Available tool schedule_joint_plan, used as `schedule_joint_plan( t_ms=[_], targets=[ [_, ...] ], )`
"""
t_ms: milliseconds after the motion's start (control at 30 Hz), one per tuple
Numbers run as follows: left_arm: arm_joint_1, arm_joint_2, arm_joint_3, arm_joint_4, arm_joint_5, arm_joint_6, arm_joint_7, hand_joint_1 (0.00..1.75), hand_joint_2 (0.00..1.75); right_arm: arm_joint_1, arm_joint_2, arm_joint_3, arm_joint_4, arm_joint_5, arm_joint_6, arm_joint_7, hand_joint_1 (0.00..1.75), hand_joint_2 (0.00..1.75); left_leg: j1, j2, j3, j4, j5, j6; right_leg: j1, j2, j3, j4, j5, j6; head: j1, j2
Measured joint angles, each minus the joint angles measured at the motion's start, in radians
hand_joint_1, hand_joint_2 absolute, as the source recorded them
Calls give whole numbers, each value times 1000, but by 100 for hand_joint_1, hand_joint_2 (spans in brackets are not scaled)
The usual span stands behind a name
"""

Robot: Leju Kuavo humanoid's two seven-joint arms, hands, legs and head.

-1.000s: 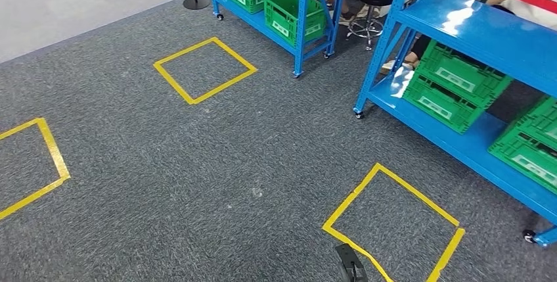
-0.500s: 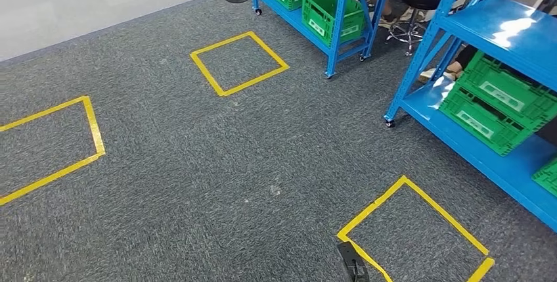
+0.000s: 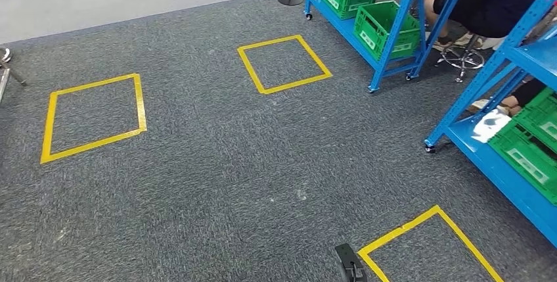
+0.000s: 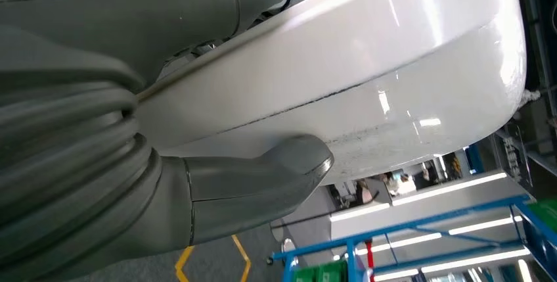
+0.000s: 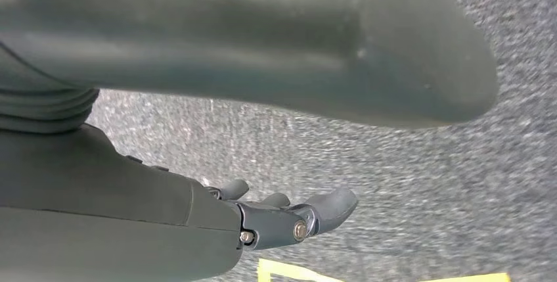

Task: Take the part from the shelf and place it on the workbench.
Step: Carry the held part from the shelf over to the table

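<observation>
- the left hand holds a large white rounded part; in the left wrist view the thick grey thumb presses against its glossy underside, and the fingertips lie hidden behind the part
- the right hand holds nothing; its dark fingers lie loosely bent and a little apart above grey carpet, just beside a strip of yellow tape
- in the head view three yellow tape squares lie on the carpet: one to the left, one further off in the middle, and one near the bottom right
- a blue shelf at the upper right carries green crates on its lowest level; a second blue shelf at the right edge also holds green crates
- a person sits on a stool between the two shelves
</observation>
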Motion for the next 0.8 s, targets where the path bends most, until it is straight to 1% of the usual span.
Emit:
schedule_joint_plan(
  t_ms=[33,67,100,133,167,200,233,267,300,333,367,400,433,467,500,533,567,600,633,667,700,733,767,800],
  targets=[
    [-6,2,0,4,3,-2,-1,175,175,0,0,0,0,0,0,-1,0,0,0,-12,-1,2,1,-4,-3,22,32,-69,29,-1,0,0],
    [-13,6,0,8,7,-5,-2,175,175,-1,0,0,0,0,0,-2,0,0,1,-25,-4,4,2,-9,-4,41,59,-127,50,-2,0,0],
    [-20,9,0,12,9,-6,-3,175,175,-1,0,0,0,1,1,-3,0,0,1,-36,-7,4,4,-16,-4,53,74,-159,57,-4,0,0],
    [-25,12,-1,15,11,-7,-4,175,175,-1,0,0,0,1,1,-4,0,0,1,-47,-10,1,7,-24,-3,57,77,-168,55,-7,0,0],
    [-29,16,-2,18,13,-8,-4,175,175,-1,0,0,0,1,1,-4,0,0,2,-58,-13,-2,11,-32,-1,45,78,-171,59,-13,0,0],
    [-30,21,-3,20,15,-9,-5,175,175,-2,0,0,0,1,1,-4,0,0,3,-58,-16,-4,13,-37,0,33,80,-175,63,-20,0,0],
    [-31,28,-4,23,17,-9,-5,175,175,-2,0,0,0,2,1,-3,0,0,2,-42,-21,3,8,-42,-1,23,81,-180,67,-28,-1,0],
    [-33,34,-5,25,21,-9,-5,175,175,-2,0,0,0,2,1,-2,0,0,1,-15,-34,26,-8,-46,-1,12,82,-185,71,-35,-4,0],
    [-35,37,-6,27,25,-9,-6,175,175,-2,0,0,0,3,1,1,0,0,0,18,-54,70,-35,-48,-1,1,83,-188,73,-40,-6,0],
    [-36,38,-7,29,28,-9,-7,175,175,-1,0,0,0,3,0,3,0,0,-1,44,-82,133,-69,-51,1,-10,82,-189,73,-43,-9,0],
    [-36,37,-9,32,30,-9,-7,175,175,0,0,0,0,3,-1,5,0,0,0,56,-112,201,-100,-54,2,-23,81,-189,73,-44,-10,0],
    [-34,36,-10,35,31,-9,-7,175,175,1,0,-1,0,3,-2,6,0,0,1,61,-135,254,-119,-55,3,-36,80,-188,73,-45,-9,0],
    [-32,36,-13,38,31,-9,-7,175,175,1,0,-1,0,3,-3,6,0,0,1,63,-142,276,-120,-56,3,-50,80,-188,72,-46,-10,0],
    [-33,35,-15,41,31,-8,-7,175,175,0,1,-1,0,3,-3,6,0,0,1,65,-129,258,-104,-56,4,-62,80,-188,71,-45,-10,0],
    [-35,35,-17,43,32,-8,-7,175,175,0,1,-1,0,3,-3,5,0,0,1,73,-96,203,-75,-54,5,-74,81,-187,70,-45,-10,0],
    [-39,35,-19,44,32,-8,-8,175,175,-1,1,-1,0,3,-3,4,0,0,-1,100,-54,129,-48,-51,6,-86,83,-187,68,-43,-10,0],
    [-44,35,-21,45,32,-7,-8,175,175,-1,1,-1,0,3,-3,4,0,0,-6,125,-18,65,-29,-44,10,-97,85,-186,65,-40,-10,0],
    [-48,34,-22,46,32,-6,-10,175,175,-2,1,-1,0,3,-3,4,0,0,-10,143,8,19,-17,-37,13,-108,87,-185,62,-36,-9,0],
    [-51,33,-23,47,32,-6,-11,175,175,-2,1,-1,0,3,-3,5,0,0,-13,152,18,-3,-15,-30,16,-118,88,-184,60,-32,-8,0],
    [-52,33,-24,49,32,-6,-12,175,175,-2,1,-1,0,3,-3,6,0,0,-16,139,17,-5,-14,-23,17,-130,89,-184,59,-29,-6,0],
    [-53,33,-24,52,32,-6,-13,175,175,-3,1,-2,0,2,-3,7,0,0,-14,126,16,-6,-11,-17,17,-139,90,-184,56,-24,-5,0],
    [-54,33,-25,55,32,-6,-13,175,175,-4,1,-2,0,1,-3,8,0,0,-12,114,15,-8,-8,-12,15,-131,89,-178,51,-18,-5,0],
    [-58,31,-27,57,32,-6,-13,175,175,-5,1,-3,0,1,-3,8,0,0,-9,103,14,-9,-5,-7,13,-109,80,-158,37,-11,-4,0],
    [-62,28,-28,60,32,-5,-14,175,175,-5,2,-4,0,0,-3,8,0,0,-6,92,14,-11,-3,-2,11,-78,62,-117,13,-5,-3,0]
  ],
)
